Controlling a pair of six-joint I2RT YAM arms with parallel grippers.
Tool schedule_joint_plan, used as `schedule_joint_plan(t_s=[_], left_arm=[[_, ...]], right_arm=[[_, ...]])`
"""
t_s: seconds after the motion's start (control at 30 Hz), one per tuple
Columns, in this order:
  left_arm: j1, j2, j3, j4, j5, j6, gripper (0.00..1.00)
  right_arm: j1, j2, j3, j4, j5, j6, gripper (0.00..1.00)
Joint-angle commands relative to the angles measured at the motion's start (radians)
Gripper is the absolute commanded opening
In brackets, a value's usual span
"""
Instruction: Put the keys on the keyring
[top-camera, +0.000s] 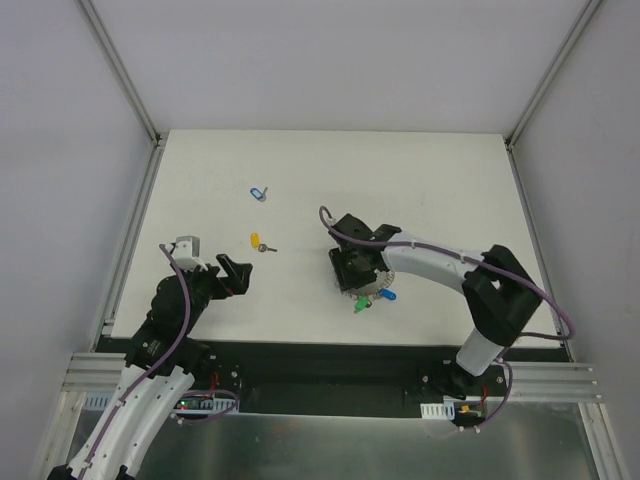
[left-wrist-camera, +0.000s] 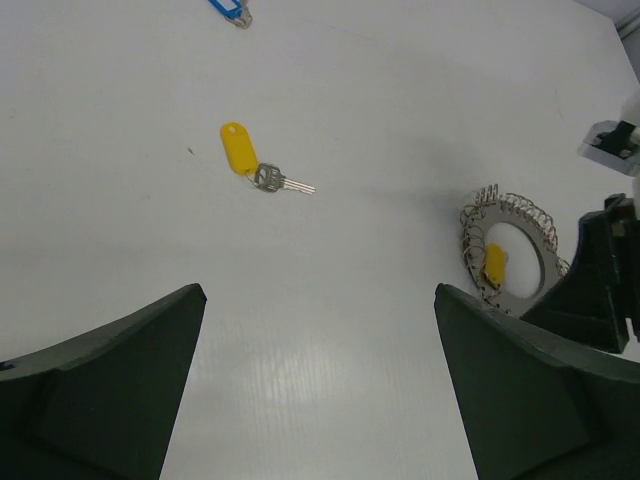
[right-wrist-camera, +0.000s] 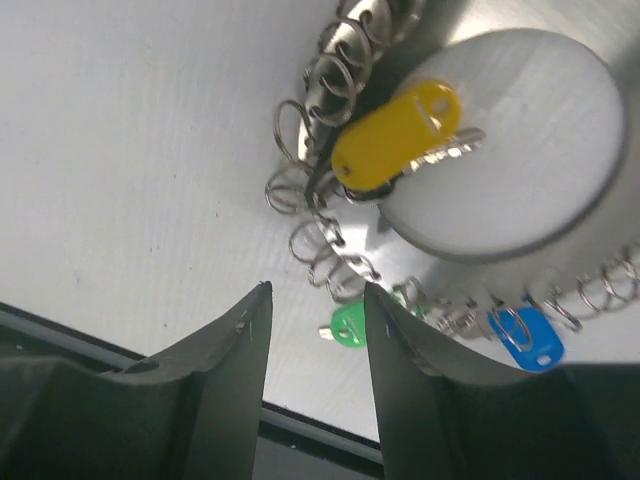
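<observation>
The keyring (right-wrist-camera: 440, 275) is a flat grey disc edged with wire loops (right-wrist-camera: 318, 190), lying at centre right of the table. A yellow-tagged key (right-wrist-camera: 395, 135) lies across its inner rim. A green tag (right-wrist-camera: 350, 325) and a blue tag (right-wrist-camera: 528, 335) sit at its loops. My right gripper (right-wrist-camera: 317, 292) hovers over the ring's near-left edge, open, nothing between its fingers. Loose on the table are another yellow-tagged key (left-wrist-camera: 240, 150) and a blue-tagged key (top-camera: 259, 192). My left gripper (left-wrist-camera: 320, 290) is wide open and empty, left of the keyring (left-wrist-camera: 520, 218).
The near table edge and a dark rail (right-wrist-camera: 300, 425) lie just below the right gripper. White walls with metal posts (top-camera: 120, 70) enclose the table. The right arm (top-camera: 440, 265) stretches across the table's right half.
</observation>
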Motion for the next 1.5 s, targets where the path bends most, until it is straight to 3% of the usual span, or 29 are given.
schedule_joint_plan(t_s=[0.0, 0.1, 0.2, 0.23, 0.33, 0.4, 0.73, 1.0, 1.13, 1.3, 1.47], left_arm=[[0.006, -0.004, 0.040, 0.003, -0.032, 0.004, 0.99], [0.006, -0.016, 0.034, 0.002, -0.049, -0.001, 0.99], [0.006, -0.034, 0.025, 0.003, -0.069, -0.001, 0.99], [0.006, -0.038, 0.022, 0.003, -0.081, -0.001, 0.99], [0.006, -0.044, 0.012, 0.005, -0.091, -0.007, 0.99], [0.006, -0.038, 0.012, 0.003, -0.097, -0.006, 0.99], [0.006, 0.051, 0.037, 0.005, -0.057, 0.033, 0.99], [0.006, 0.071, 0.041, 0.006, -0.032, 0.036, 0.99], [0.006, 0.068, 0.038, 0.008, -0.025, 0.033, 0.99], [0.005, 0.071, 0.034, 0.020, -0.009, 0.031, 0.99], [0.002, 0.058, 0.028, 0.029, -0.008, 0.033, 0.99]], right_arm=[[0.005, -0.254, -0.082, 0.044, 0.135, -0.010, 0.46], [0.010, -0.453, -0.217, 0.189, 0.229, -0.024, 0.48], [0.010, -0.639, -0.338, 0.295, 0.360, -0.022, 0.60], [0.007, -0.677, -0.354, 0.306, 0.387, -0.030, 0.72], [0.007, -0.719, -0.360, 0.287, 0.442, -0.109, 0.86], [-0.007, -0.684, -0.322, 0.194, 0.420, -0.140, 0.88], [-0.176, -0.610, -0.352, 0.154, 0.160, -0.068, 0.75], [-0.237, -0.388, -0.337, 0.131, -0.048, 0.005, 0.74], [-0.248, -0.319, -0.329, 0.137, -0.082, 0.048, 0.73], [-0.210, -0.250, -0.332, 0.207, -0.208, 0.122, 0.71], [-0.032, -0.124, -0.181, 0.198, -0.231, 0.156, 0.71]])
